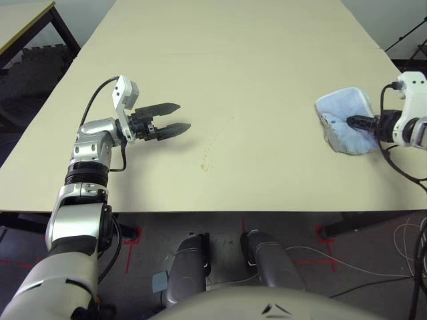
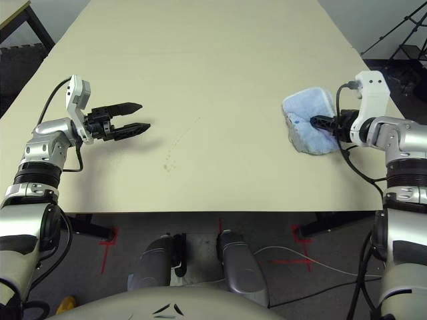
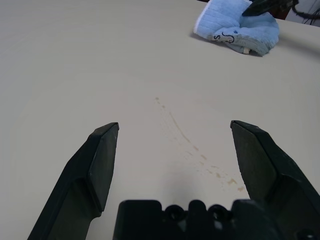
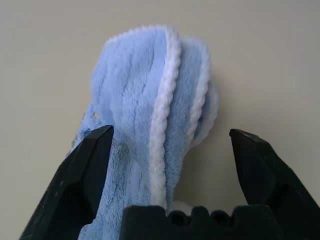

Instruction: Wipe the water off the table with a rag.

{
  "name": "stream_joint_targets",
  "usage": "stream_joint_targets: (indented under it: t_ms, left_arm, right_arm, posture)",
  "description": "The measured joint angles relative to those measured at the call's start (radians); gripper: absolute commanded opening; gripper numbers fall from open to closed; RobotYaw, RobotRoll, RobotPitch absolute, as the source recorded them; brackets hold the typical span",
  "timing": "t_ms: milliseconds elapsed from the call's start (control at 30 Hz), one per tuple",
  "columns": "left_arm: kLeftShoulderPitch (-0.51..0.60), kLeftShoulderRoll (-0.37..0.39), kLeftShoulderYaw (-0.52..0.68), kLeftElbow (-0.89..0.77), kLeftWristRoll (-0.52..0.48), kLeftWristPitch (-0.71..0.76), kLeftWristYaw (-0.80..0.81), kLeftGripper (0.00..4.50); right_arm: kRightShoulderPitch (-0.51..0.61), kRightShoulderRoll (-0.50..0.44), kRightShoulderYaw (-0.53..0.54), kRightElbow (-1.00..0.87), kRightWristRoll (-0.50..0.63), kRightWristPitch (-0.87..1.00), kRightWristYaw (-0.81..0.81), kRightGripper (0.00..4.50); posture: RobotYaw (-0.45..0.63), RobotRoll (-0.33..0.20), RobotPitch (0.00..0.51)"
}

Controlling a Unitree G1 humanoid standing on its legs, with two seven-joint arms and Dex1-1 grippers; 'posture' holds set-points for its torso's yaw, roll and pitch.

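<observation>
The light blue rag (image 1: pixel 341 113) lies bunched up, white edge showing, at the right side of the cream table (image 1: pixel 233 53). My right gripper (image 1: pixel 351 122) reaches into it from the right. Its fingers (image 4: pixel 90 165) stand wide apart on either side of the folded rag (image 4: pixel 150 100), so it is open. The water (image 1: pixel 206 162) is a thin trail of small amber drops near the table's middle front, also seen as specks (image 3: pixel 220 175). My left gripper (image 1: pixel 182 117) hovers open just left of that trail, with nothing between its fingers (image 3: pixel 102 160).
A smaller tan table with a black frame (image 1: pixel 20 20) stands at the far left. Tripod legs (image 2: pixel 400 33) are off the right corner. The table's front edge (image 1: pixel 213 212) runs close to me, with cables on the floor below.
</observation>
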Motion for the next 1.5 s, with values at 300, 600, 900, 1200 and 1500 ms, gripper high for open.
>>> stream_joint_targets:
  t_ms: [300,600,900,1200,1500]
  left_arm:
    - [-0.002,-0.034,0.106,-0.013,-0.013,-0.039,0.185,4.50]
    - [0.082,-0.081,0.251,-0.055,0.001,-0.201,0.644,4.50]
    - [0.160,-0.091,0.305,-0.057,0.063,-0.319,0.986,4.50]
    - [0.171,-0.086,0.311,-0.029,0.082,-0.362,1.083,4.50]
    - [0.171,-0.072,0.308,0.007,0.084,-0.376,1.090,4.50]
  right_arm:
    - [0.005,-0.013,-0.124,-0.036,0.010,-0.191,-0.022,4.47]
    - [0.089,0.191,-0.297,0.000,0.062,-0.533,-0.159,4.47]
    - [0.128,0.290,-0.346,0.131,0.071,-0.791,-0.262,4.47]
    - [0.123,0.295,-0.366,0.267,0.072,-0.901,-0.316,4.47]
    - [0.096,0.301,-0.378,0.337,0.089,-0.918,-0.334,4.47]
  posture:
    - [-0.27,0.000,0.158]
    - [-0.20,0.000,0.184]
    - [-0.16,0.000,0.207]
    - [-0.13,0.000,0.210]
    - [-0.13,0.000,0.203]
